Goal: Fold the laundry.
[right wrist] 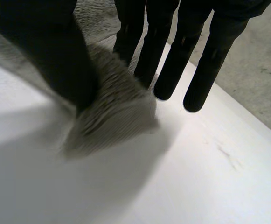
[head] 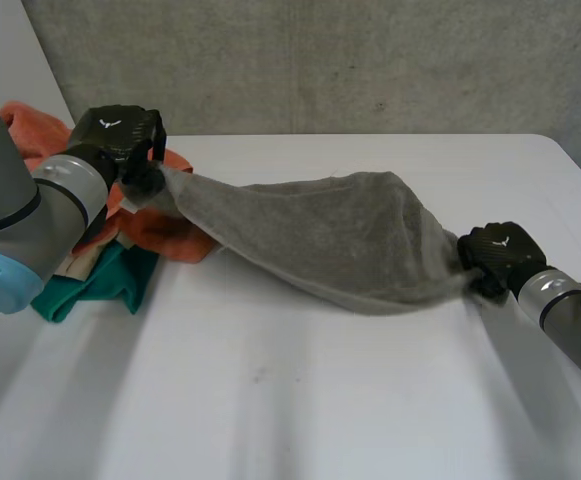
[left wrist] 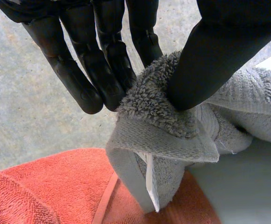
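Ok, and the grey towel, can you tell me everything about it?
The grey towel is fluffy looped terry with a flat woven band near its hem and a small white label at one corner. It hangs stretched between both hands, sagging in the middle. The left hand pinches the labelled corner between thumb and fingers, above the orange cloth. The right hand pinches the other end, low by the white table, which its lower edge seems to brush.

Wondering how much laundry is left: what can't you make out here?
Head view: the left arm covers part of the orange towel and green cloth; piece count unclear.
Left wrist view: the white label on the grey towel is edge-on, unreadable.
Right wrist view: the thumb of the right hand hides the towel's gripped edge.
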